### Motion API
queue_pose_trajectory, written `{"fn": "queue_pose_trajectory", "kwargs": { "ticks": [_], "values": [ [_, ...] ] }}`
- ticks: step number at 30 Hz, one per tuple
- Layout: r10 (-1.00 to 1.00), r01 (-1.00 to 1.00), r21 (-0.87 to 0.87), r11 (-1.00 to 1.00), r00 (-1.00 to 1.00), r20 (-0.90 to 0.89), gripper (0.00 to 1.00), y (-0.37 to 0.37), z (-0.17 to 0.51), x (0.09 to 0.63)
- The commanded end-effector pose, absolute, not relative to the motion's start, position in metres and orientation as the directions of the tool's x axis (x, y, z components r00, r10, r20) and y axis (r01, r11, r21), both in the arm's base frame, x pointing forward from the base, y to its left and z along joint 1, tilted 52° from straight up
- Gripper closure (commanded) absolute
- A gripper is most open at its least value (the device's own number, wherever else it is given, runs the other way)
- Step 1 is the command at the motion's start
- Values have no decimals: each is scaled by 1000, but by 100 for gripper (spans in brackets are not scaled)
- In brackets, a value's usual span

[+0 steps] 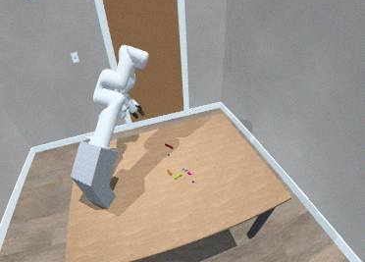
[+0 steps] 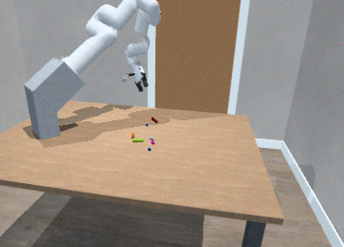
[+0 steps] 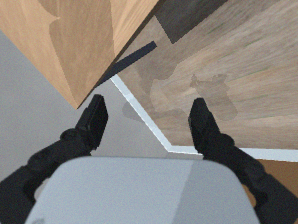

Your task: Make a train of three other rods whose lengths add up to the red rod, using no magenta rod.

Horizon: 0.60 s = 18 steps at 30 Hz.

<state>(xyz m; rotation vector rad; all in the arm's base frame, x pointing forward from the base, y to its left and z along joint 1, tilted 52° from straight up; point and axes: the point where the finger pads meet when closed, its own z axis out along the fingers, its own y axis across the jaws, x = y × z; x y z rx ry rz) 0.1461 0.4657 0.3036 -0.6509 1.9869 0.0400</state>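
Observation:
The gripper [image 1: 140, 112] [image 2: 143, 87] [image 3: 149, 115] is open and empty, high above the table's far side. A dark red rod [image 1: 169, 146] [image 2: 154, 120] lies farthest back. A small blue rod [image 1: 169, 154] [image 2: 147, 125] lies in front of it. An orange rod [image 1: 169, 172] [image 2: 132, 136] and a lime rod [image 1: 178, 176] [image 2: 138, 141] lie close together, at different angles. A small greyish-blue rod [image 1: 184, 169] [image 2: 152, 138] lies by a magenta rod [image 1: 189, 173] [image 2: 153, 142]; whether they touch is unclear. Another blue rod [image 1: 193, 182] [image 2: 149, 149] lies nearer the front. The wrist view shows no rods.
The wooden table [image 1: 235, 183] [image 2: 208, 173] [image 3: 30, 25] bears the rods and the arm's grey base [image 1: 95, 166] [image 2: 46, 108] at its left. The wrist view looks past the table's corner to the floor [image 3: 250, 60]. A brown door [image 1: 147, 36] [image 2: 194, 43] stands behind the table.

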Motion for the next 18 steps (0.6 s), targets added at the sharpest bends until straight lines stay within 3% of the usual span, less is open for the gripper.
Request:
{"fn": "queue_pose_trajectory", "kwargs": {
  "ticks": [1,6,7,12,18],
  "values": [
    [-410,-469,-220,855,-354,-840,0,473,308,149],
    [-410,-469,-220,855,-354,-840,0,473,308,149],
    [-333,-477,-134,869,-363,-870,0,483,337,172],
    [-257,-482,-52,875,-371,-892,0,490,365,197],
    [-255,-482,-49,875,-371,-893,0,490,366,198]
  ]
}}
